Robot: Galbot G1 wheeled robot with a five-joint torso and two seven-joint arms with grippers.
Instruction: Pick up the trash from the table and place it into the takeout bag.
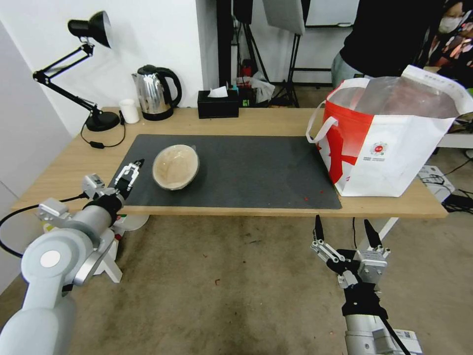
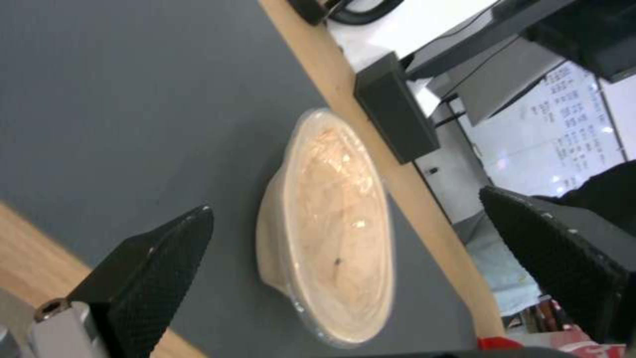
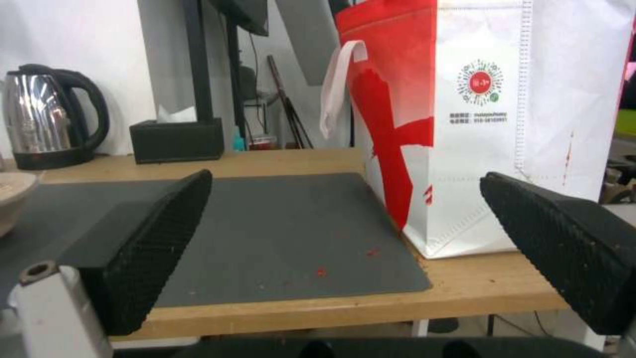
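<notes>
Tan paper bowl between spread fingers of left gripper

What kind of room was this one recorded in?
Probably an office or lab set up for filming: a desk with a lamp, kettle and tissue box, and light stands behind it.

Bare mat between tan paper bowl and takeout bag, seemingly unobstructed.
</notes>
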